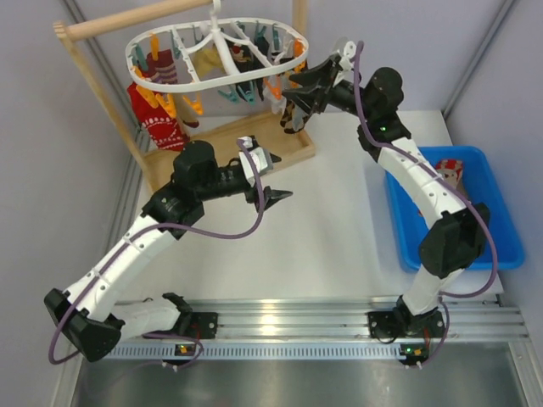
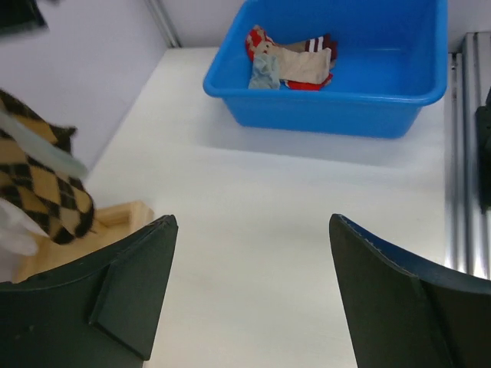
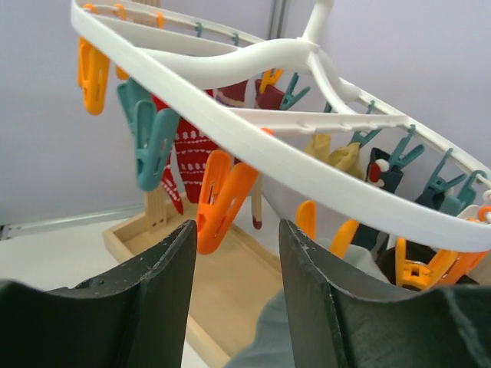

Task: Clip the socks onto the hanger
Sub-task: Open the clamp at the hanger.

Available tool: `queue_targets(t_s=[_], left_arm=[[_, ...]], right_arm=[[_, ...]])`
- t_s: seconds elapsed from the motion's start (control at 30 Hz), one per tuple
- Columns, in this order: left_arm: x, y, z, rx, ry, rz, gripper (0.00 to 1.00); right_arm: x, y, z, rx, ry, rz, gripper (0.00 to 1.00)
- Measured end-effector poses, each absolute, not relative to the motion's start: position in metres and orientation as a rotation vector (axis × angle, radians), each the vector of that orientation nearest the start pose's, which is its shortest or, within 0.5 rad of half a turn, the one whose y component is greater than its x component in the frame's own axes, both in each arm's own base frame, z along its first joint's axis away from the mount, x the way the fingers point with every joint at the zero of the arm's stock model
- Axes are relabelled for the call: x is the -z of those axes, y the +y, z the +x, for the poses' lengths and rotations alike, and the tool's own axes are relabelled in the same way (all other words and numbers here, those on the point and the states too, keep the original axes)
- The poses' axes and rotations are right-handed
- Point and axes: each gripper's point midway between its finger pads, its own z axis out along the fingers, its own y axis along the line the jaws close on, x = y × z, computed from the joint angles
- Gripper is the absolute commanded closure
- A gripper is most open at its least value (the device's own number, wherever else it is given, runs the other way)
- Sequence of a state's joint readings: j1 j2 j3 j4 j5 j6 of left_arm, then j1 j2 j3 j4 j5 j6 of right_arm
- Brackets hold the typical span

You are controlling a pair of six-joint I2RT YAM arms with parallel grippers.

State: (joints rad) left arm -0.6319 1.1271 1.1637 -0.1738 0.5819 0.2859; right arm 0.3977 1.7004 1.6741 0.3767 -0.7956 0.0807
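White plastic, the oval hanger (image 3: pixel 253 149) hangs at 12 o'clock of the table. The right gripper (image 3: pixel 238 228) sits just under its rim at 1 o'clock, jaws partly apart; whether they grip anything cannot be told. An argyle sock (image 1: pixel 293 110) hangs beside it. The left gripper (image 2: pixel 252 224) hovers mid-table, jaws wide and empty. More socks (image 2: pixel 295 65) lie in the blue bin (image 2: pixel 322 111) at 3 o'clock.

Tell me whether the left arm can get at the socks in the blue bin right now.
Probably, though tightly: bare table lies between the open left gripper and the blue bin, but the right arm stretches past its side.
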Motion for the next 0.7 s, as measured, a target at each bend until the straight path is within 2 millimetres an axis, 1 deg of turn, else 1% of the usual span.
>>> queue_targets(t_s=[0.1, 0.13, 0.17, 0.23, 0.3, 0.37, 0.43, 0.53, 0.6, 0.7], left_arm=[[-0.387, -0.289, 0.243, 0.659, 1.186, 1.231, 0.14], [-0.404, -0.289, 0.244, 0.613, 1.123, 1.254, 0.14], [-0.417, -0.288, 0.243, 0.569, 1.071, 1.276, 0.13], [-0.439, -0.286, 0.244, 0.458, 0.958, 1.328, 0.13], [-0.45, -0.283, 0.248, 0.336, 0.87, 1.382, 0.13], [-0.456, -0.28, 0.257, 0.184, 0.781, 1.454, 0.14], [-0.457, -0.278, 0.269, 0.044, 0.715, 1.518, 0.16], [-0.451, -0.277, 0.29, -0.145, 0.632, 1.607, 0.17], [-0.445, -0.278, 0.305, -0.245, 0.598, 1.66, 0.2], [-0.447, -0.279, 0.324, -0.367, 0.554, 1.703, 0.22]], right_arm=[[-0.456, 0.313, 0.421, -0.855, 1.063, -0.879, 0.53], [-0.454, 0.314, 0.425, -0.849, 1.069, -0.876, 0.53], [-0.452, 0.315, 0.429, -0.847, 1.076, -0.875, 0.52], [-0.446, 0.317, 0.436, -0.848, 1.087, -0.873, 0.52], [-0.441, 0.32, 0.442, -0.856, 1.099, -0.871, 0.51], [-0.438, 0.323, 0.446, -0.861, 1.104, -0.87, 0.5], [-0.436, 0.326, 0.45, -0.868, 1.108, -0.866, 0.51], [-0.438, 0.329, 0.455, -0.875, 1.104, -0.862, 0.51], [-0.439, 0.331, 0.456, -0.879, 1.1, -0.86, 0.51], [-0.439, 0.333, 0.455, -0.886, 1.1, -0.863, 0.52]])
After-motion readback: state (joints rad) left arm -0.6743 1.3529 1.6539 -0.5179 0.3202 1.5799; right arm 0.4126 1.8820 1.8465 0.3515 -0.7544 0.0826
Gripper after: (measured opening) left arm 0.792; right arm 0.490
